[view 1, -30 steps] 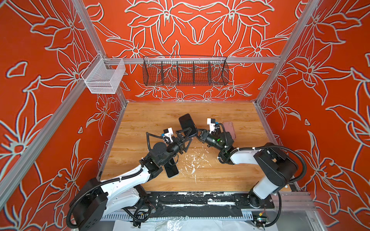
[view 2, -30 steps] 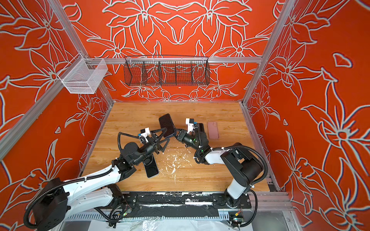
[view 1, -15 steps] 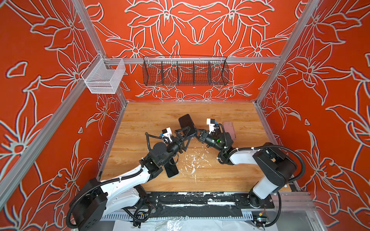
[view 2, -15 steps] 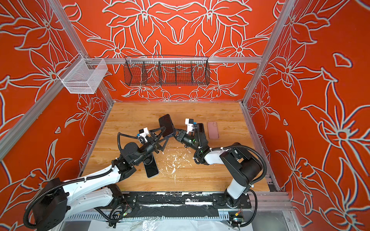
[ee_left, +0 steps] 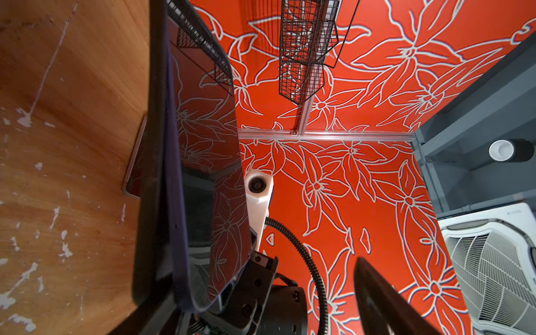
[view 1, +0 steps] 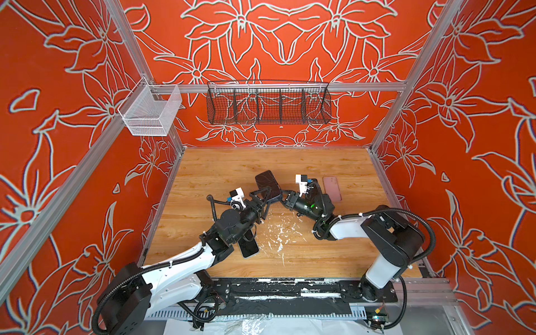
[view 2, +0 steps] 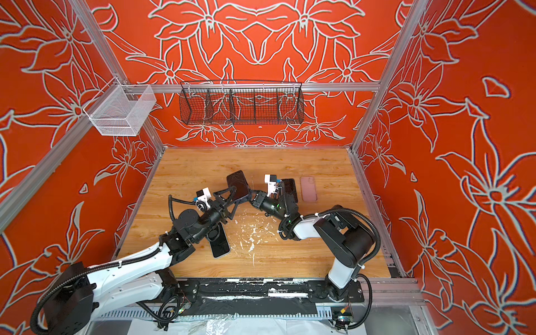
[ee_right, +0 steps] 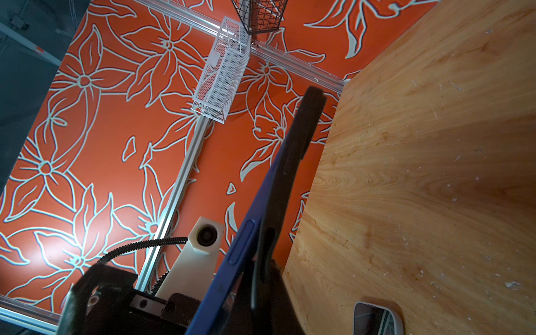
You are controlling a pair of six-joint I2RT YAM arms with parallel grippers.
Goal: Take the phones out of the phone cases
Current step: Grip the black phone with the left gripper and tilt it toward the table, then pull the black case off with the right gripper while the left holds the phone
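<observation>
Up high: black wire basket (view 1: pixel 268 104) hung on the back rail, split into compartments, only wall pattern seen through the mesh. White mesh basket (view 1: pixel 150 113) on the left rail, likewise just mesh and wall behind.

Left gripper (view 1: pixel 267 197): spread wide, straddling the raised phone (view 1: pixel 266 182). One finger (ee_left: pixel 383 295) well apart from the screen side, other beside the case back, contact unclear. Right gripper (view 1: pixel 282 195): pressed together, pinching a lower corner of the phone case (ee_right: pixel 240 243).

Phone held off the table (view 1: pixel 319 255), tilted, between both grippers near the table middle. Glossy screen reflecting wall flowers, ringed by a dark blue case rim; seated in the case. Raised button shape on the case side in the right wrist view. Second dark phone (view 1: pixel 249 246) flat under the left arm. Pink flat item (view 1: pixel 332 188) on the table beside the right arm.
</observation>
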